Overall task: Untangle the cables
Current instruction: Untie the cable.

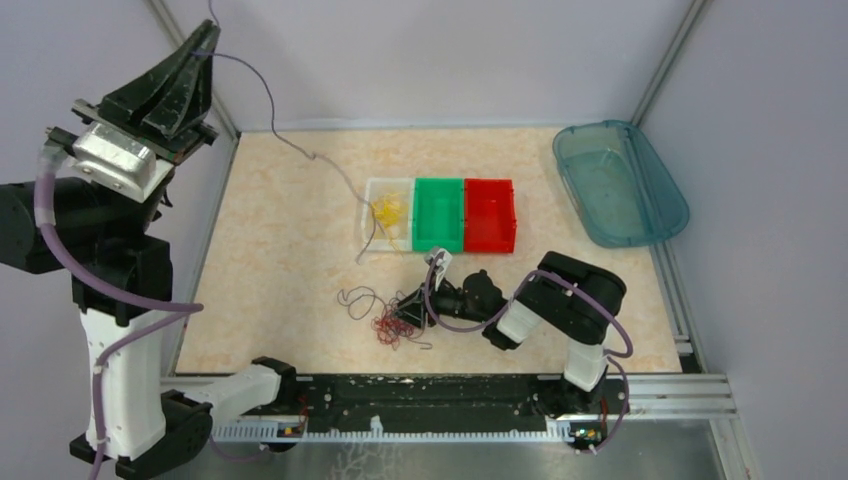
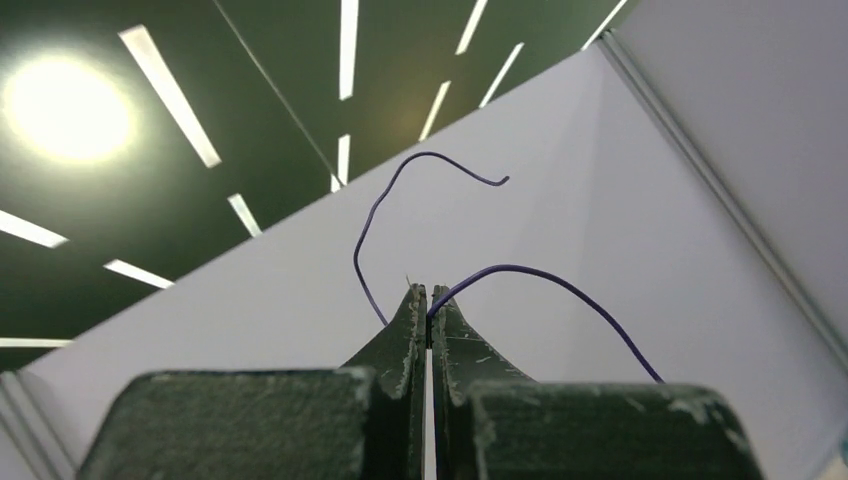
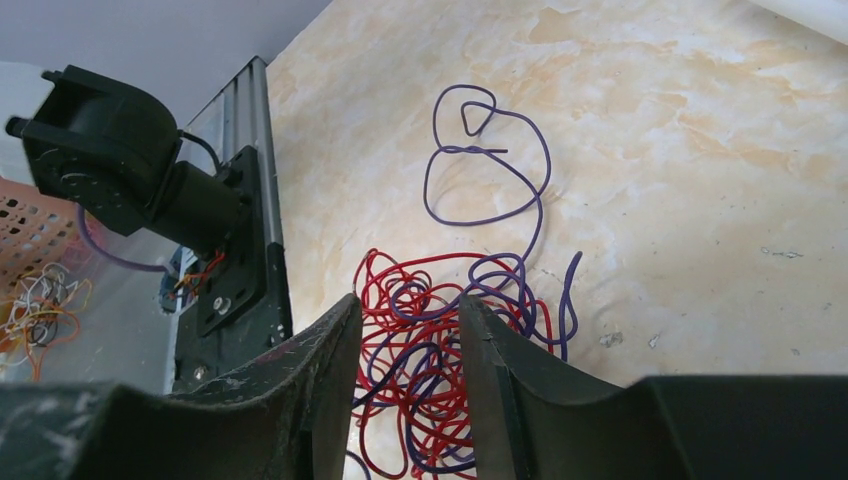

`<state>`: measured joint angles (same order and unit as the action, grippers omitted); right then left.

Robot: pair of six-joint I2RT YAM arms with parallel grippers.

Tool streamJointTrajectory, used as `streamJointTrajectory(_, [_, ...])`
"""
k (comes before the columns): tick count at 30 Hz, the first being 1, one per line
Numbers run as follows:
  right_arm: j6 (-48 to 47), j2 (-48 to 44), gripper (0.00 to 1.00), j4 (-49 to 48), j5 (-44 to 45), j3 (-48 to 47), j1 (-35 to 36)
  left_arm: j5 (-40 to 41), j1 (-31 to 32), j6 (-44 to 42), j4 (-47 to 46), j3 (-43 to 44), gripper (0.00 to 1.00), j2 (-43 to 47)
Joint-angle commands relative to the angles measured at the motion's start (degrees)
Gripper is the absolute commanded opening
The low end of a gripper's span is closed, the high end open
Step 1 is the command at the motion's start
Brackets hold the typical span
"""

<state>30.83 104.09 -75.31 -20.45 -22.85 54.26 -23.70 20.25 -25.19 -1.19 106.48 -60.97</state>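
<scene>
A tangle of red and dark purple wires [image 1: 388, 326] lies on the table near the front, with a loose purple loop [image 1: 358, 298] to its left. My right gripper [image 1: 408, 312] is low over the tangle and open; in the right wrist view the wires [image 3: 420, 350] lie between its spread fingers [image 3: 330, 350]. My left gripper [image 1: 203, 42] is raised high at the back left, shut on one long purple wire [image 1: 268, 95] that runs down toward the white bin. The left wrist view shows that wire [image 2: 560, 285] pinched at the fingertips [image 2: 428, 292]. Yellow wires [image 1: 388, 210] lie in the white bin.
A white bin [image 1: 372, 245], a green bin [image 1: 438, 215] and a red bin [image 1: 490, 215] stand side by side mid-table. A teal tub [image 1: 620, 185] sits at the back right. Grey walls close the back and sides; a metal rail [image 1: 450, 385] runs along the front.
</scene>
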Motion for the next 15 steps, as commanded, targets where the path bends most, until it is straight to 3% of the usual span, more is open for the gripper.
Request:
streamJointTrajectory(1, [-0.6,-2.8,0.42,-1.2,0.2,0.0,0.2,3.6,0.2,-5.4,-7.1,5.0,0.0,-2.5])
streamJointTrajectory(5, [-1.2,-3.6,0.44,-0.4,0.2,0.3,0.3,6.2,0.2,-9.8,-12.1,12.0,0.0,-6.8])
streamJointTrajectory(9, [-1.0,-5.0,0.48,-0.4,0.9,0.4,0.3,3.5,0.2,-8.8,-4.4,19.4,0.0,-10.1])
streamJointTrajectory(12, [-1.6,-10.6,0.54,3.2,1.5,-1.0,0.2,-1.6,0.2,-6.4,-0.3,13.9,0.0,-7.3])
streamJointTrajectory(15, [-4.3,-20.8,0.65,13.0,2.9,-5.0,0.2,-4.9,0.2,-4.6,2.5,7.9,0.0,-4.4])
